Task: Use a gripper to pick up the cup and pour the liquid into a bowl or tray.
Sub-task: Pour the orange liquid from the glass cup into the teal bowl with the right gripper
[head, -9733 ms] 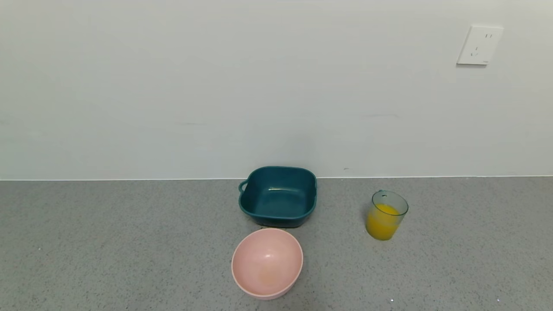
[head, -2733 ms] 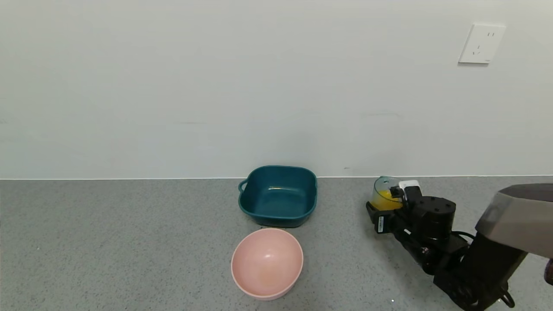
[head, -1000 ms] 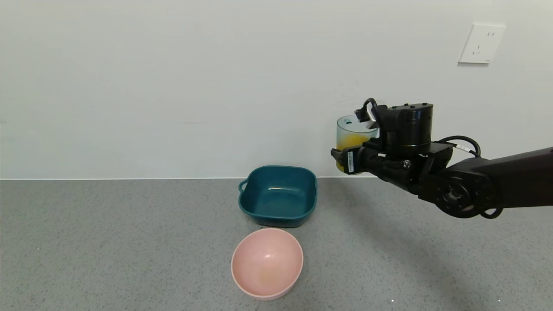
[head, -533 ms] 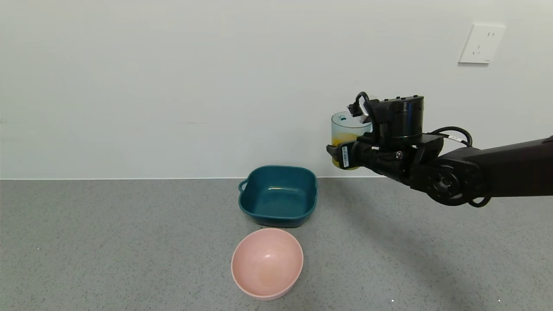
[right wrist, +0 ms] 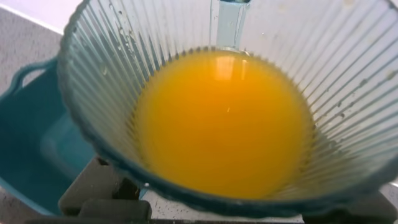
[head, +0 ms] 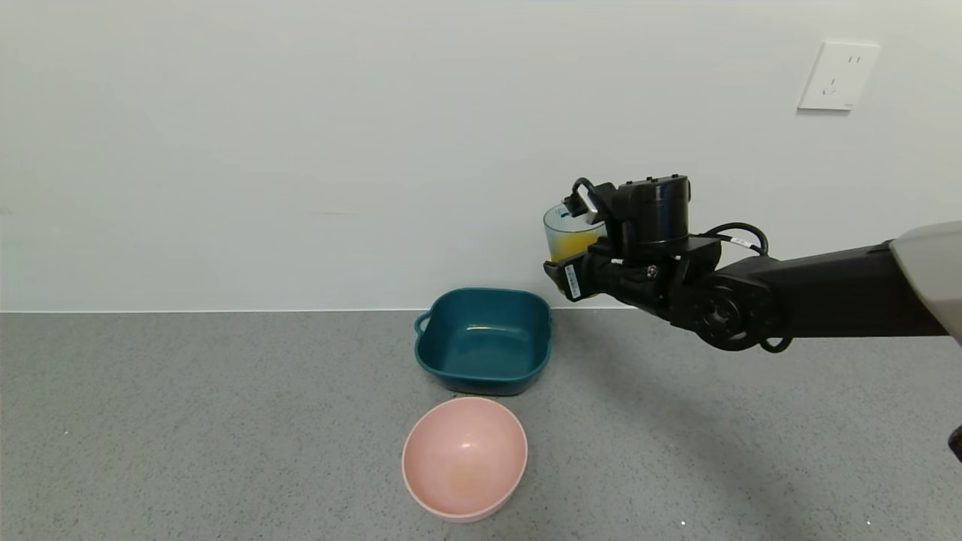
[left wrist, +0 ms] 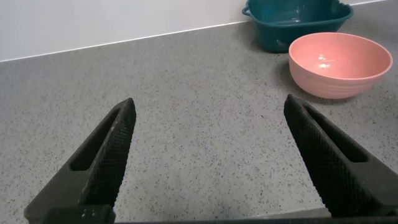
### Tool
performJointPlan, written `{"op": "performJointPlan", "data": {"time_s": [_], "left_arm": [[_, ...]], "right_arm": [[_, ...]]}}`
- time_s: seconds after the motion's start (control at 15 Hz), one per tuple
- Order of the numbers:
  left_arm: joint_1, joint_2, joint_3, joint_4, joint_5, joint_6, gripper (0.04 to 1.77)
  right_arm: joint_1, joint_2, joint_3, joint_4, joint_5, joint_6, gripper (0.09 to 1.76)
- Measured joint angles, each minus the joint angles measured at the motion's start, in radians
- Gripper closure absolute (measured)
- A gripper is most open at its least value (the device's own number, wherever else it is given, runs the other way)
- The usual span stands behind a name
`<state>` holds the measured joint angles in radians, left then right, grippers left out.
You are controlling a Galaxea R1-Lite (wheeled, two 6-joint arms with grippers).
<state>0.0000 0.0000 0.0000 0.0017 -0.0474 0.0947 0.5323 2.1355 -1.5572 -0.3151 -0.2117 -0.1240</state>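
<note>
Cup (head: pixel 565 233) with orange liquid (right wrist: pixel 224 121) hung clamped in the right gripper (head: pixel 575 267), above the teal dish's (head: pixel 483 342) right edge. Speckled grey counter (head: pixel 225 421) met a white wall (head: pixel 301 150); left gripper (left wrist: pixel 208 155) hovered spread, well above the counter.

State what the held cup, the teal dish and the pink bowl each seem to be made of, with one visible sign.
Cup: likely clear plastic, ribbed and see-through.
Teal dish: probably glossy plastic; highlights inside, moulded loop handle.
Pink bowl: probably plastic, smooth satin sheen; ceramic not excluded.
</note>
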Motion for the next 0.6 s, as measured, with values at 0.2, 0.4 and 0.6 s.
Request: {"op": "performJointPlan", "data": {"time_s": [0.2,0.4,0.6], "left_arm": [[0.000,0.000,0.000,0.000,0.000,0.000,0.09],[0.000,0.000,0.000,0.000,0.000,0.000,0.09],[0.000,0.000,0.000,0.000,0.000,0.000,0.09]], "right_arm": [[0.010,0.036,-0.064,0.041,-0.006,-0.019,0.50],[0.012,0.072,-0.109,0.044,-0.009,-0.067,0.50],[0.017,0.095,-0.119,0.044,-0.010,-0.101,0.50]]}}
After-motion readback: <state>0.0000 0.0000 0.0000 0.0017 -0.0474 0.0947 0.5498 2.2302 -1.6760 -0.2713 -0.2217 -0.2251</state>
